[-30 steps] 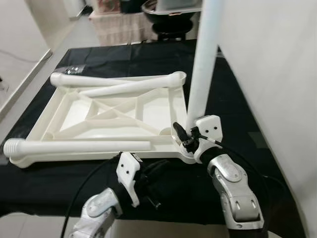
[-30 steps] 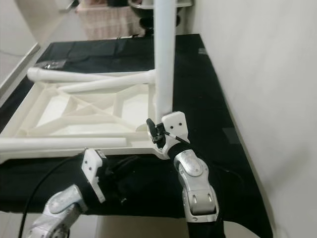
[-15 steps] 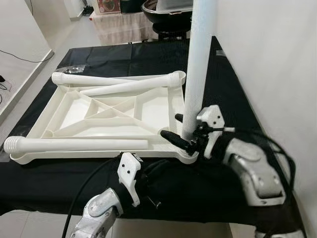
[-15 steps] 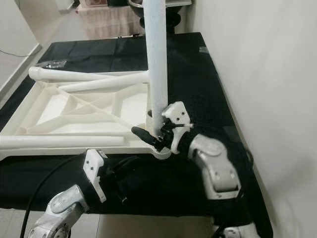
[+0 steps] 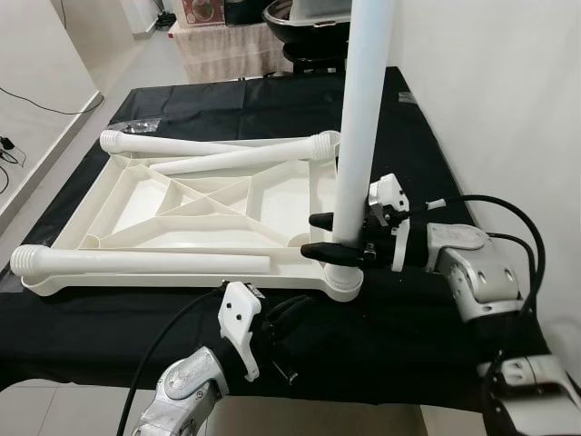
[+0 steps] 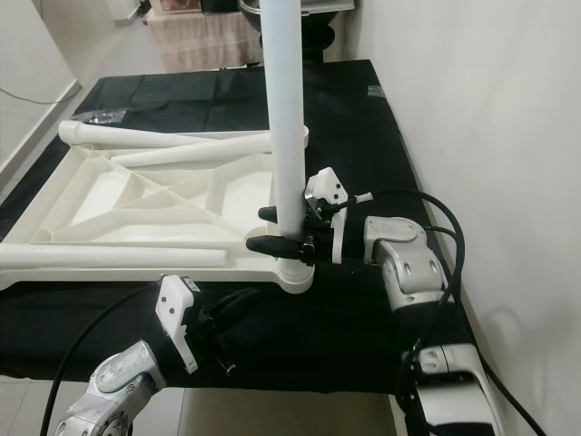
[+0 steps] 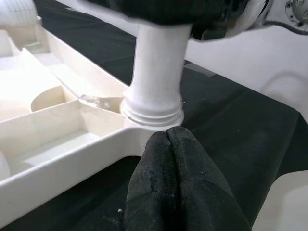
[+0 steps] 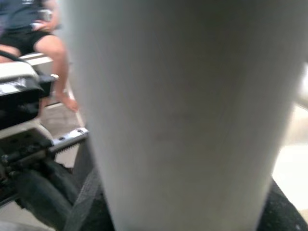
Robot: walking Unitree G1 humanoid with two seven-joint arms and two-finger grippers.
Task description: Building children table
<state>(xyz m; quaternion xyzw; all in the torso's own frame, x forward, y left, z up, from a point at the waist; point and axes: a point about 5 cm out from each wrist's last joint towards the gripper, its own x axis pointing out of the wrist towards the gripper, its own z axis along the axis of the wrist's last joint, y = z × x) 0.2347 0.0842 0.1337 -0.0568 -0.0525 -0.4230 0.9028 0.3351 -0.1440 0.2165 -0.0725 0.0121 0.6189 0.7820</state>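
Observation:
A white children's tabletop (image 5: 136,204) lies upside down on a black-covered table. One white leg (image 5: 363,118) stands upright in the socket at its near right corner. My right gripper (image 5: 310,234) reaches in from the right and is shut on this leg just above the socket, one finger on each side. In the right wrist view the leg (image 8: 183,115) is pressed close against the camera. My left gripper (image 7: 168,144) is shut on nothing, its tips just short of the tabletop's front edge right below that socket (image 7: 153,113). Three more legs lie on the tabletop: one (image 5: 136,263) along the near edge, two (image 5: 227,154) at the far edge.
A white wall (image 5: 490,100) runs close along the table's right side. A small clear bag (image 5: 136,125) lies on the cloth (image 5: 408,327) behind the tabletop. Dark furniture (image 5: 300,36) stands past the far end, and open floor (image 5: 54,136) lies to the left. A seated person (image 8: 29,29) appears in the right wrist view.
My right arm has swung out to the right, and its gripper now holds the leg from the side instead of from below. The leg stands straighter. The left gripper stays put.

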